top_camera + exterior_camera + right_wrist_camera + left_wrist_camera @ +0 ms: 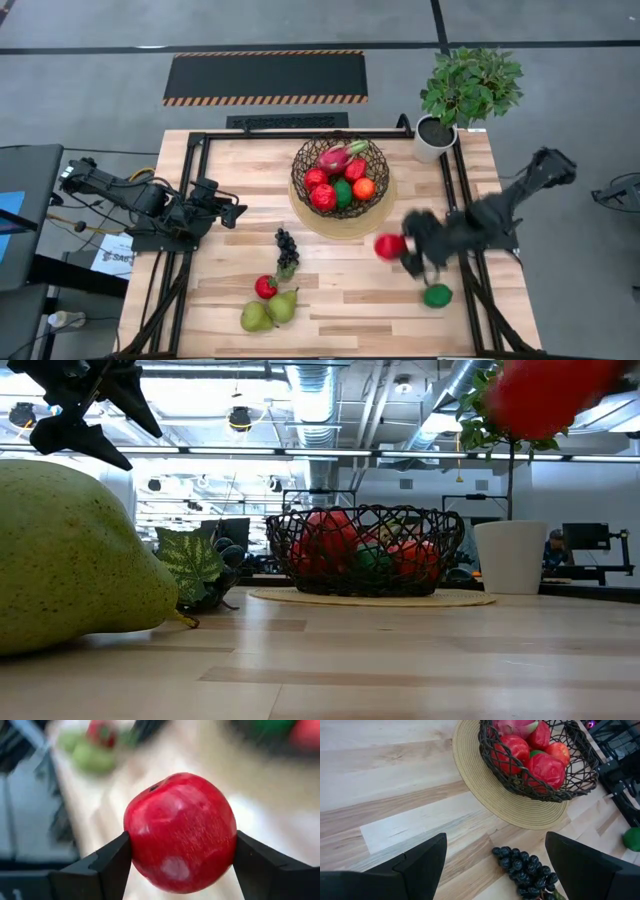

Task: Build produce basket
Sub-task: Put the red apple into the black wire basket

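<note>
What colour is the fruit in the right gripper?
Red. The apple sits between the right gripper fingers, clearest in the right wrist view.

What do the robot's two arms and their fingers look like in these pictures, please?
Both arms are dark, nearly black, and jointed. The left arm is chunky, with thin cables trailing beside its base. The right arm is a slim dark run of links. The left gripper has two broad, flat, matte black fingers with angled edges; the right gripper has the same black wedge shape.
</note>
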You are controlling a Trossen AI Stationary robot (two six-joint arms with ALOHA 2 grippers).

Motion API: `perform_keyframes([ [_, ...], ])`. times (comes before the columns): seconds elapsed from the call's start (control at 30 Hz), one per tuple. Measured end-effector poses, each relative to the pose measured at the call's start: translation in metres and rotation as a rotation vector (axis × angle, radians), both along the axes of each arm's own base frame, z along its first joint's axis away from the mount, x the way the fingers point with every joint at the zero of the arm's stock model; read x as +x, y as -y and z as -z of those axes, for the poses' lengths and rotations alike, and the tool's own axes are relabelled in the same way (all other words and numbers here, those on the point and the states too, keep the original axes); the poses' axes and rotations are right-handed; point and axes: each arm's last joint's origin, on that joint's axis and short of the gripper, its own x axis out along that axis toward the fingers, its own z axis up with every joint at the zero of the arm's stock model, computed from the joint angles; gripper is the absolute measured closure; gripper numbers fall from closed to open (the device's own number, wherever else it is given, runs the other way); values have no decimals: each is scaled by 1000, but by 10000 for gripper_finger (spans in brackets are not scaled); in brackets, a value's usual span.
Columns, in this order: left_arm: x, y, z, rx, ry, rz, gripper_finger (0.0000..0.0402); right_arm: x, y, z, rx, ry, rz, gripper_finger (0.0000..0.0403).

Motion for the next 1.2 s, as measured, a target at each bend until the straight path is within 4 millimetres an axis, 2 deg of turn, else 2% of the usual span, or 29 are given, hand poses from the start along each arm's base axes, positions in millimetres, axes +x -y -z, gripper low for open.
perform_keyframes([
  [0.1, 0, 0, 0, 0, 0, -1, 77, 13, 41, -8, -108, 37, 60, 107],
  [0.23, 0, 0, 0, 0, 1, -1, 77, 32, 85, -10, -200, 60, 80, 107],
  [0.37, 0, 0, 0, -5, 4, -6, 77, 53, 116, -2, -229, 47, 62, 107],
  [0.5, 0, 0, 0, -7, 4, -6, 77, 69, 139, 16, -225, -25, 51, 107],
  [0.63, 0, 0, 0, -13, 5, -8, 77, 82, 152, 36, -205, -108, 32, 107],
  [0.83, 0, 0, 0, -21, 10, -14, 77, 92, 157, 53, -209, -183, 9, 107],
  [1.07, 1, 0, 0, -11, 16, -24, 77, 97, 155, 57, -223, -178, -15, 106],
  [1.2, 1, 0, 0, -6, 20, -30, 77, 100, 153, 55, -237, -151, -33, 91],
])
